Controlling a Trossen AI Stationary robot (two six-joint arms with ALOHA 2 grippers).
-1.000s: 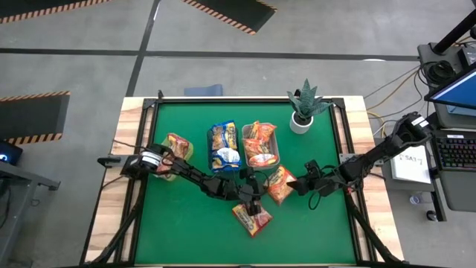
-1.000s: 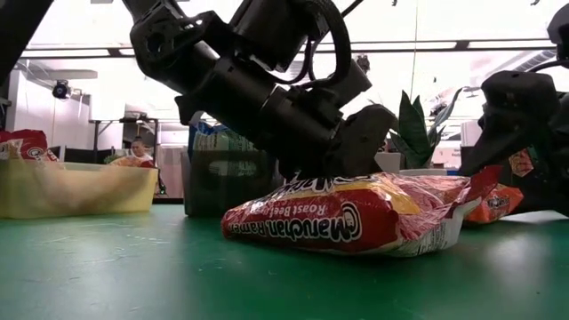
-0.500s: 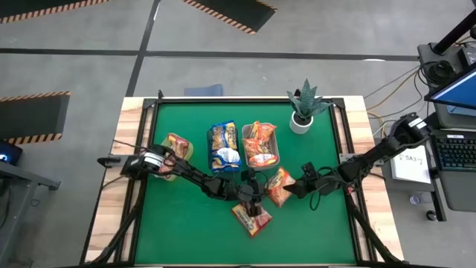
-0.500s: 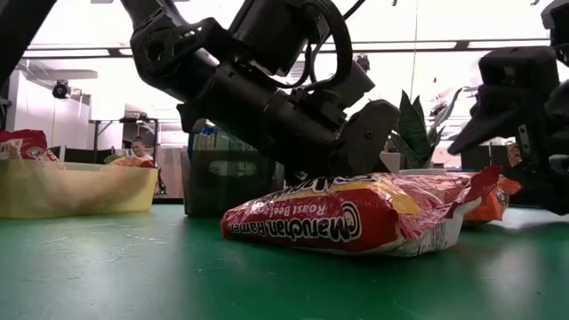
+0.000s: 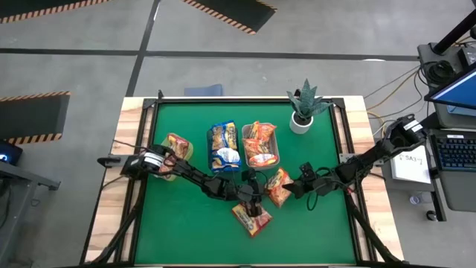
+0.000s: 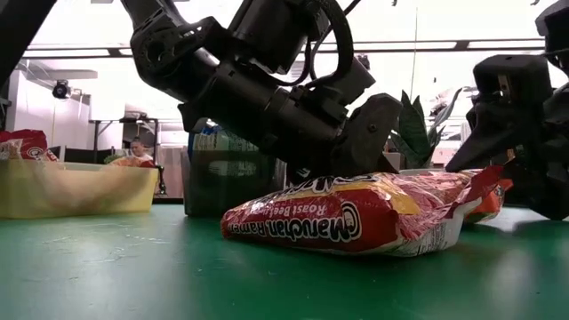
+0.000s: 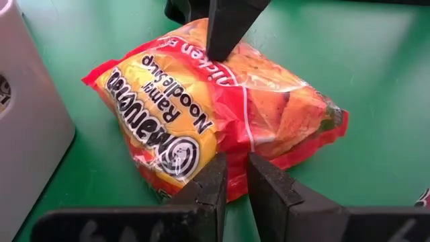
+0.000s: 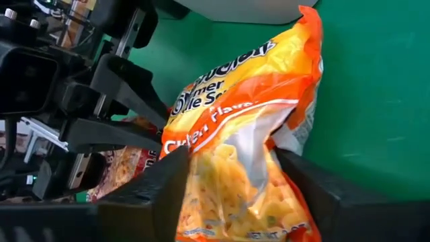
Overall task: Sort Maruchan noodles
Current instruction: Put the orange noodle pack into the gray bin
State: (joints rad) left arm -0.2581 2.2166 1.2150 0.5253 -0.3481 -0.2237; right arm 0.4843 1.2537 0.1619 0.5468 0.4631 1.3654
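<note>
An orange Maruchan packet (image 5: 279, 186) lies flat on the green table, right of centre. A red packet (image 5: 251, 218) lies flat nearer the near edge, filling the low view (image 6: 347, 222). My left gripper (image 5: 256, 196) is shut and sits between the two packets; its fingertips (image 7: 234, 178) stand at the orange packet's (image 7: 201, 114) left edge. My right gripper (image 5: 295, 185) is open, and the orange packet's right end (image 8: 248, 134) reaches in between its fingers (image 8: 168, 185). My left gripper has its shut fingertips at the orange packet's near-left edge (image 7: 201, 176); I cannot tell whether they touch it. My right gripper comes level from the table's right with a finger on either side of the orange packet's right end (image 8: 269, 168). The packet lies on the table. I cannot tell whether the pads touch it.
Three bins stand in a row toward the far edge: a yellowish one with red packets (image 5: 177, 149), a dark one with blue-and-yellow packets (image 5: 224, 145), and a grey one with orange packets (image 5: 260, 143). A potted plant (image 5: 303, 110) stands at the far right.
My right gripper has moved toward the table's left, closing on the orange packet until the packet's right end lies between its open fingers.
</note>
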